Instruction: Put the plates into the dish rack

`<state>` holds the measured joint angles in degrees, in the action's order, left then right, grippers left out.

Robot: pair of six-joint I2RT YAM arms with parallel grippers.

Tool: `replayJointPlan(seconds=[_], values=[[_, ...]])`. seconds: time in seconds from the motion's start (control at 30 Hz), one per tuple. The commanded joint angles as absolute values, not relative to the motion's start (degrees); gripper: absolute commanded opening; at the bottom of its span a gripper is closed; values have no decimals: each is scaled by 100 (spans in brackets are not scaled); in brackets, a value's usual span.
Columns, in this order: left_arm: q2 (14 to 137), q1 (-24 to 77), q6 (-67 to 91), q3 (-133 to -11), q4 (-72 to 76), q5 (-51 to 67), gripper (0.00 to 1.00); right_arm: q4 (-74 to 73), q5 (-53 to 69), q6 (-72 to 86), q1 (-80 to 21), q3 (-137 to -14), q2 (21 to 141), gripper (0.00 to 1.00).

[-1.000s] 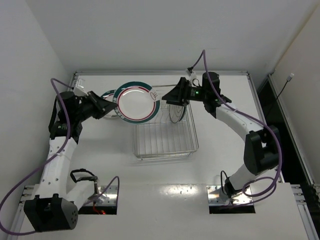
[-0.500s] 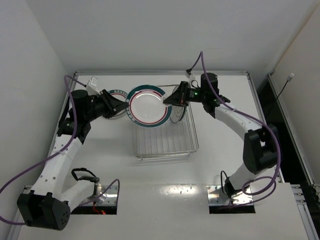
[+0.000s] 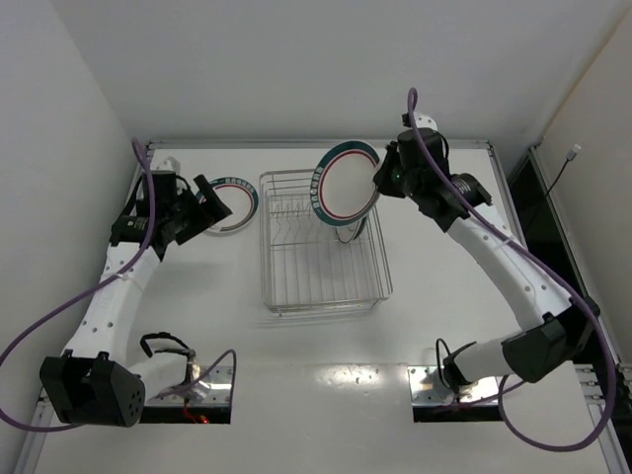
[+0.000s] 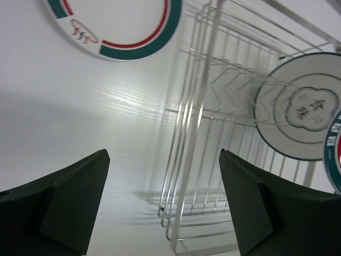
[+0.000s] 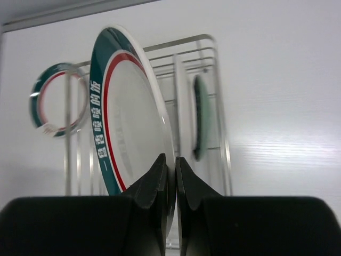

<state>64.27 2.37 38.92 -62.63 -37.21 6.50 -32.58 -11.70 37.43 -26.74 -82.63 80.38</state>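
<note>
top view: the banded plate (image 3: 345,186) has passed from left gripper (image 3: 215,201), now spread and drawn back, to right gripper (image 3: 379,181), clamped on its rim over the dish rack (image 3: 326,288). left wrist: jaws empty. right wrist: fingers (image 5: 153,185) pinch the rim; slotting remains.

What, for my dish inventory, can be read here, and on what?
"金味", apparently: centre of the grey plate in the dish rack.
White rim characters on the held plate, in the right gripper: partly readable, apparently "喷喷的饭".
Logo on the flat plate: no legible letters.
</note>
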Motion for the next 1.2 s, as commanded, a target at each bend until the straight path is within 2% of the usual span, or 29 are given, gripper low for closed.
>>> replayJointPlan(seconds=[0.0,0.17,0.3,0.67,1.17], values=[[6521,114,3621,-6486,-3981,194,82,-4321,-3265,3463,-3074,-9067,8566,0],[6732,-61,3507,-6294,-4087,132,82,-5019,-4305,3270,-3603,-10062,9386,0],[6785,-201,3454,-6074,-4025,263,82,-4948,-4693,2998,-3866,-10186,9597,0],[6838,-483,3235,-5863,-3920,492,82,-4439,-4896,2356,-3990,-10362,9888,0],[6996,-773,3024,-5748,-3920,545,82,-4896,-5309,2460,-4376,-11241,11232,0]])
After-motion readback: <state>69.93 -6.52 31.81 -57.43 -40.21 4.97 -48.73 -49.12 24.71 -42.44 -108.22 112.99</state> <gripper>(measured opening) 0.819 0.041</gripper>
